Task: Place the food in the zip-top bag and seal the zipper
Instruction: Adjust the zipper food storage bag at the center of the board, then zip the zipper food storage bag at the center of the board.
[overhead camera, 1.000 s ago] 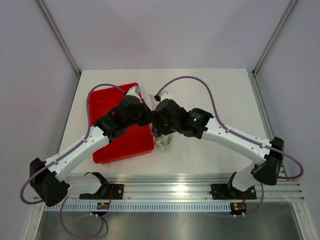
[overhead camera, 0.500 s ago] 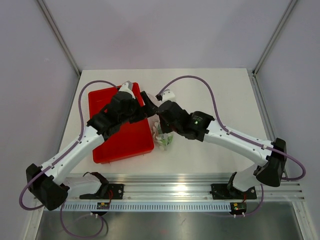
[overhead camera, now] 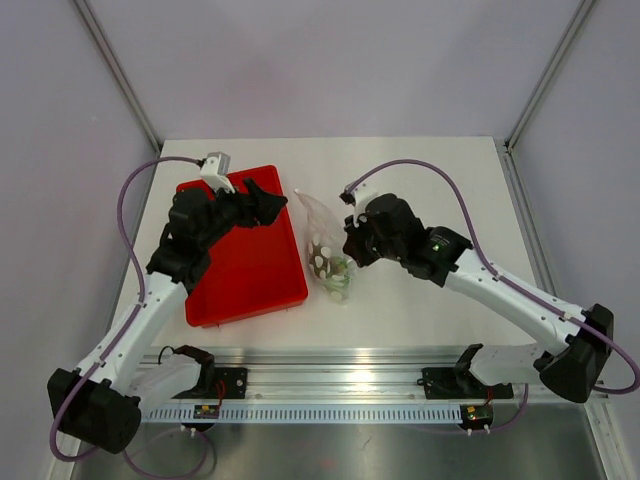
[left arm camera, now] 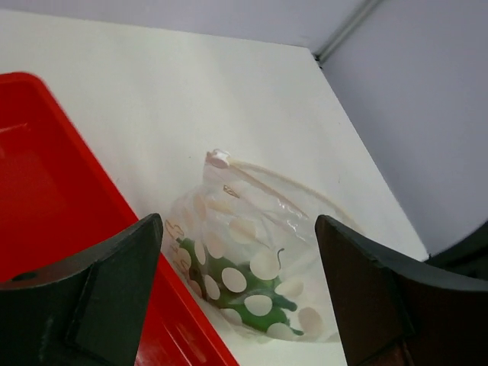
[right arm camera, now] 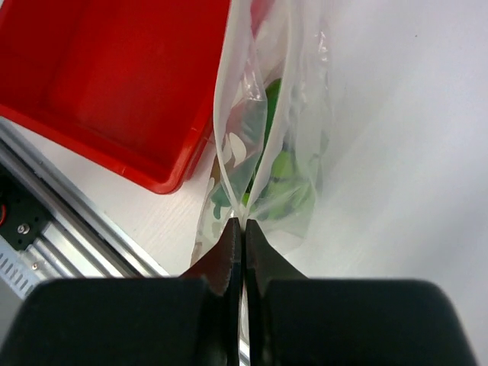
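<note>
The zip-top bag (overhead camera: pixel 322 238), clear with white dots, hangs from my right gripper above the white table, just right of the red tray. Green food (left arm camera: pixel 263 316) shows through its wall; in the right wrist view a lime-green piece (right arm camera: pixel 288 166) and a darker green one (right arm camera: pixel 271 97) sit inside. The pale zipper (left arm camera: pixel 268 181) runs along the bag's upper edge, and the two strips (right arm camera: pixel 229 122) stand apart. My right gripper (overhead camera: pixel 352 246) is shut on the bag's edge (right arm camera: pixel 244 223), at the end where the strips meet. Over the tray hangs my left gripper (overhead camera: pixel 264 200), open (left arm camera: pixel 238 223), apart from the bag.
The red tray (overhead camera: pixel 250 285) fills the left middle of the table, its long right rim (left arm camera: pixel 114 206) close against the bag. The aluminium rail (overhead camera: pixel 330 385) with the arm bases runs along the near edge. Frame posts (overhead camera: pixel 120 75) stand at the back corners.
My left gripper has opened and drawn back left from the bag to above the tray. The right gripper has shut on the bag's edge and shifted right, so the bag now shows.
</note>
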Available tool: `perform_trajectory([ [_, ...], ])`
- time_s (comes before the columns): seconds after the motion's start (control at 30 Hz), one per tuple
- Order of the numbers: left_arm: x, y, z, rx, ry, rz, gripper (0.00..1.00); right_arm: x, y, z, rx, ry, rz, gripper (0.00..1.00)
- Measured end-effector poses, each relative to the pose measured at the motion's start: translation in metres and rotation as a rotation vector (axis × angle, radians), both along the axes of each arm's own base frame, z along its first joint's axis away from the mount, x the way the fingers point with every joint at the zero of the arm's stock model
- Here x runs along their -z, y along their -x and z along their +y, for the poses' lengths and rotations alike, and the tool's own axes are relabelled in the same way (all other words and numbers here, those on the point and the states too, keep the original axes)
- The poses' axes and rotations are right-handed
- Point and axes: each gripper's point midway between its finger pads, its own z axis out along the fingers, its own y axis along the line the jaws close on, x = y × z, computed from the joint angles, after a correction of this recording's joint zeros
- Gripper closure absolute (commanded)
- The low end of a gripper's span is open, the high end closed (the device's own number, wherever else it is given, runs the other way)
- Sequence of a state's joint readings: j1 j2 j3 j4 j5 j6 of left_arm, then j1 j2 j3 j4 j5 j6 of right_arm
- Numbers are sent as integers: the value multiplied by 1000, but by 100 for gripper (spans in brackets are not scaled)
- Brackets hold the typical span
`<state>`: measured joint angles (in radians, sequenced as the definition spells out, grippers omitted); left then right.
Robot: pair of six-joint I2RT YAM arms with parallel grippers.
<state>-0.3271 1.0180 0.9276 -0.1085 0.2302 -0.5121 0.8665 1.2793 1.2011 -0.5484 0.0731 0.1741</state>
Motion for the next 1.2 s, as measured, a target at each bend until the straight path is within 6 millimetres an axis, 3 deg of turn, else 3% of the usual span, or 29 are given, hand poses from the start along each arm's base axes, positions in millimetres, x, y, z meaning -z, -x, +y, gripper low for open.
perform_trajectory([
  [0.2,40,21,-23,239,-63,-197,22,-14,3,-18,-121,-71,-10,100],
  [0.47,45,54,-55,638,-161,-410,30,-22,20,-13,-287,-86,-41,100],
  [0.63,55,60,-55,730,-205,-453,32,-20,25,-12,-332,-78,-40,100],
  [0.83,64,53,-45,744,-247,-442,34,-18,26,-16,-355,-65,-39,100],
  [1.2,75,56,-38,772,-268,-428,34,-20,38,-36,-336,-65,-55,100],
])
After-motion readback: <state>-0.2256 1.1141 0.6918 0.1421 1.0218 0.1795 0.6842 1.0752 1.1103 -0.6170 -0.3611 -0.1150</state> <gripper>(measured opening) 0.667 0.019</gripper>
